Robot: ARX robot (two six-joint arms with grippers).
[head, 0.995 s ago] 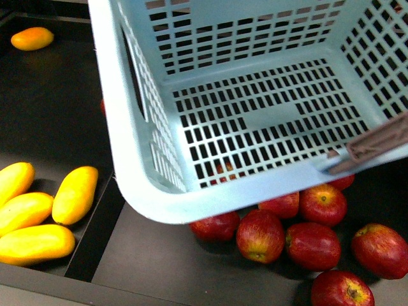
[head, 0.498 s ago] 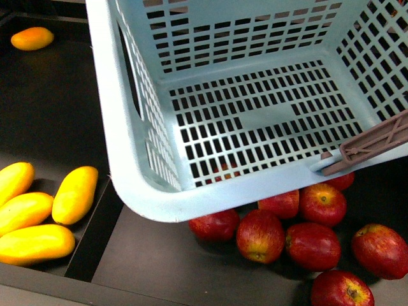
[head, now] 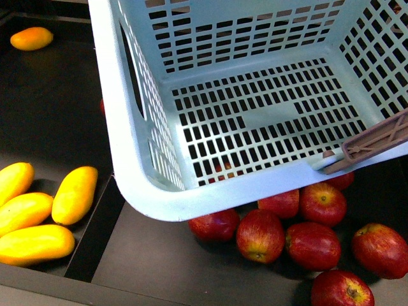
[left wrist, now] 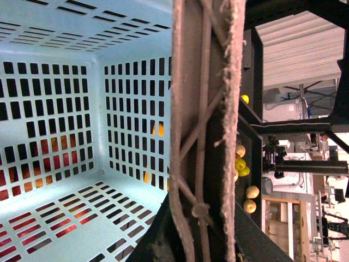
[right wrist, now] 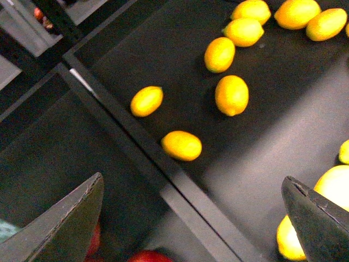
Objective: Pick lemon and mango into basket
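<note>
My left gripper (head: 375, 143) is shut on the near right rim of the light blue basket (head: 137, 172) and holds it tilted above the bins. The left wrist view shows its brown lattice finger (left wrist: 203, 136) against the basket wall (left wrist: 49, 109). The basket is empty. Several mangoes (head: 74, 194) lie in the bin at the lower left. One mango (head: 31, 38) lies at the far left. My right gripper (right wrist: 191, 229) is open and empty above a bin divider, with several lemons (right wrist: 232, 95) beyond it and pale yellow fruit (right wrist: 334, 185) near one finger.
Several red apples (head: 260, 236) lie in the bin under the basket's near edge, and one shows in the right wrist view (right wrist: 147, 255). Black dividers (head: 95, 233) separate the bins. A black divider (right wrist: 163, 180) runs under the right gripper.
The basket has hardly moved. The left gripper's finger on the rim sits a little higher than a second ago. The fruit has not moved.
</note>
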